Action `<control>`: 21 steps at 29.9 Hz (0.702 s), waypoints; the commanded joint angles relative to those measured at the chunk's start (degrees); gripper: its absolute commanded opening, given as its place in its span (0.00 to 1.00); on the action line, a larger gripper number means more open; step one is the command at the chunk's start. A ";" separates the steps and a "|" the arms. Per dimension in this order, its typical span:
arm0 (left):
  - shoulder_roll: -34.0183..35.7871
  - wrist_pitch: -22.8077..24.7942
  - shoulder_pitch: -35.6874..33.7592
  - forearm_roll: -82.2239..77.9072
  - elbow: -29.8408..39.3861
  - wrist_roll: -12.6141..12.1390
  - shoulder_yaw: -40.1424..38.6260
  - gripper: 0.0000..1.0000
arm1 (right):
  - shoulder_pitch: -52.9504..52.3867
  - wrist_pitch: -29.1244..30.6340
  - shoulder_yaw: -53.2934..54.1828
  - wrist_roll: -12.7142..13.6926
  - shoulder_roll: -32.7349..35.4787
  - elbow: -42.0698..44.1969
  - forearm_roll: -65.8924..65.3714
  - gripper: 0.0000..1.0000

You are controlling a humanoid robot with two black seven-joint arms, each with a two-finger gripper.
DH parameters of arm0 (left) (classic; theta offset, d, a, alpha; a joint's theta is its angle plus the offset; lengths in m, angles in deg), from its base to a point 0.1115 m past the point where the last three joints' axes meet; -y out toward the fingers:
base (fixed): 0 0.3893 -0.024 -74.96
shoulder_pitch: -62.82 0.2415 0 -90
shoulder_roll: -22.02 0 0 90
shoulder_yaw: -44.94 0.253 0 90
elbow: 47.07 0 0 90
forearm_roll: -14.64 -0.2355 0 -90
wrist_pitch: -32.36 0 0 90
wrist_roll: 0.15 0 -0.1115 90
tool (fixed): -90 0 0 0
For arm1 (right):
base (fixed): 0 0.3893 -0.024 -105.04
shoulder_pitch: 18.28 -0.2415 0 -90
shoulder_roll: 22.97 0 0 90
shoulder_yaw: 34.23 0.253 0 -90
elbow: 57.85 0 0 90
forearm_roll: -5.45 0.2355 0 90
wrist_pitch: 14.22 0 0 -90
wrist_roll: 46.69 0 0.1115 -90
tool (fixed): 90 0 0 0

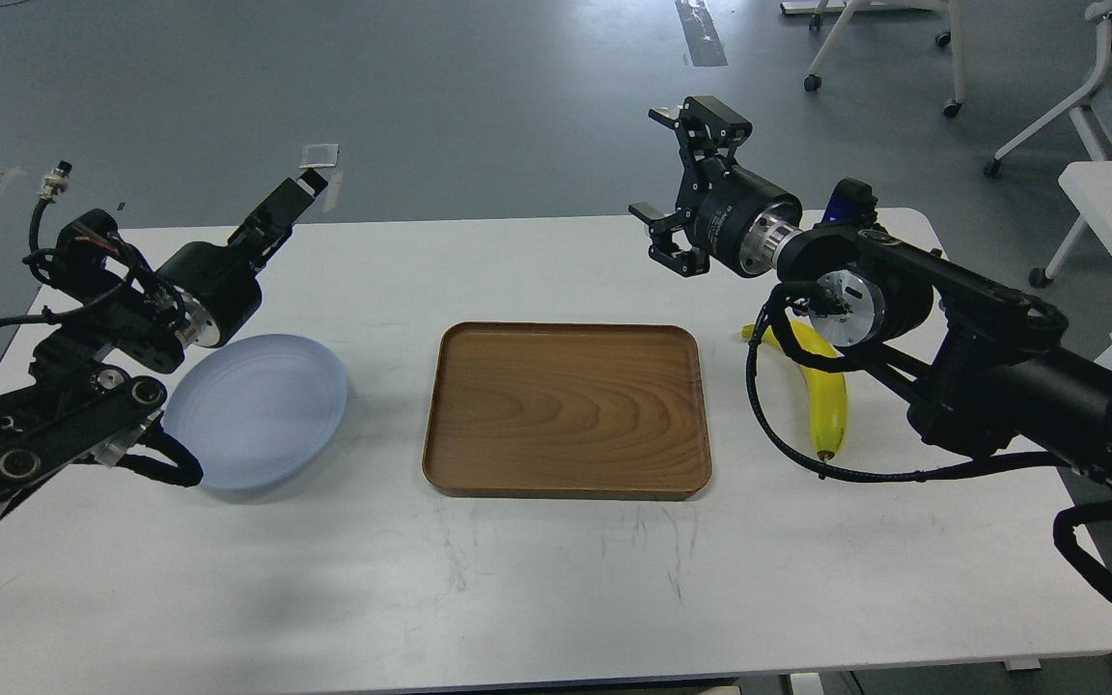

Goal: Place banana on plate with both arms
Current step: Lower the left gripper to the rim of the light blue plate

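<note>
Nearest on the white surface (pixel 537 579) there is only bare, faintly scuffed top. Farther in, three things lie in a row from left to right.

On the left sits the plate (pixel 262 410), pale blue-grey and round, its left edge partly covered by the left arm (pixel 64 405) that comes in over it.

In the middle lies the wooden tray (pixel 566 410), rectangular with rounded corners and nothing in it, apart from both the plate and the fruit.

On the right lies the banana (pixel 826 396), flat on the surface just beside the tray's right edge, its dark tip pointing toward the near side and its far end passing under the right arm (pixel 961 328). A black cable curves in front of it.

Farther back, the right gripper (pixel 677 179) is raised above the surface, up and to the left of the banana and well apart from it. Its fingers (pixel 664 118) are spread wide with nothing between them.

The left gripper (pixel 300 193) points toward the far edge of the surface, beyond the plate and on the opposite side of the tray from the banana. It is seen as one narrow dark shape, so whether its fingers are parted cannot be told; nothing is seen in its hold.

Beyond the surface is grey floor (pixel 421 87), with chair legs on castors (pixel 884 58) at the far right.
</note>
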 commanded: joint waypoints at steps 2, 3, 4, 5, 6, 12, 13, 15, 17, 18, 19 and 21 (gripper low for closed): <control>2.04 -0.68 -0.81 -4.59 -3.18 0.11 9.64 0.98 | 0.44 0.01 -0.08 0.00 0.88 0.04 0.00 1.00; 1.95 -1.03 -0.98 -5.65 -5.37 0.11 10.26 0.98 | 0.53 0.01 0.00 0.00 1.05 0.04 0.00 1.00; 1.95 -1.12 -0.99 -5.75 -6.52 0.11 10.27 0.98 | 0.44 0.01 0.01 0.00 1.23 -0.04 0.00 1.00; 1.95 -1.20 -1.25 -5.66 -8.01 0.46 10.18 0.98 | 0.44 0.01 0.01 0.00 1.58 0.04 0.00 1.00; 2.30 -1.29 -1.68 -5.66 -8.55 0.55 10.18 0.98 | 0.44 0.01 0.01 0.00 1.93 0.04 0.00 1.00; 5.46 -4.81 -1.25 -6.62 -9.00 0.81 11.23 0.98 | 0.44 0.01 -0.08 0.00 2.29 0.13 0.00 1.00; 6.51 -4.90 -0.90 -7.58 -8.91 0.90 11.49 0.98 | 0.35 0.01 -0.08 0.00 2.29 0.22 -0.09 1.00; 7.49 -5.07 -0.55 -9.87 -8.91 1.60 13.60 0.98 | 0.35 0.01 -0.08 0.00 2.20 0.22 -0.09 1.00; 8.45 -5.33 -0.28 -11.36 -9.00 2.65 16.14 0.98 | 0.26 0.01 -0.08 0.00 2.20 0.22 -0.26 1.00; 8.89 -5.60 -0.19 -11.55 -9.17 2.92 16.85 0.98 | 0.26 0.01 -0.08 0.00 2.20 0.31 -0.44 1.00; 9.42 -6.64 0.68 -11.55 -9.69 3.27 18.34 0.98 | 0.26 0.01 -0.08 0.00 2.28 0.22 -0.87 1.00; 9.34 -8.23 2.87 -11.55 -11.27 3.36 19.84 0.98 | 0.26 0.01 -0.08 0.00 2.29 0.31 -1.14 1.00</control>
